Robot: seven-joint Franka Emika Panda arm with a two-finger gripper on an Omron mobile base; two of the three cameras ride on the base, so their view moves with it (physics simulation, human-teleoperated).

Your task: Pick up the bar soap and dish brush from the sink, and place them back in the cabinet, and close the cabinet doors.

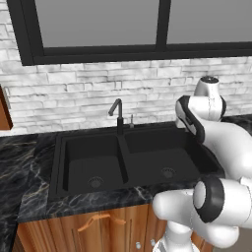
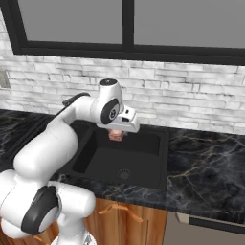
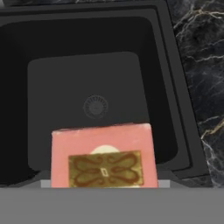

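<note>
The sink (image 2: 143,143) is set in the dark marbled table (image 2: 206,167). Over its right basin, the bar soap (image 3: 104,162) hangs clamped in the jaws, at 6 o'clock in the hand view. Cabinet placing and the doors seem left.

The left base view looks forward and down from behind the arm, taking in the whole sink (image 1: 123,162), the faucet (image 1: 117,114), the brick wall and the window. The right base view faces the same sink (image 2: 122,162) from the other side. The hand view looks straight down into one basin (image 3: 92,105), close up.
</note>
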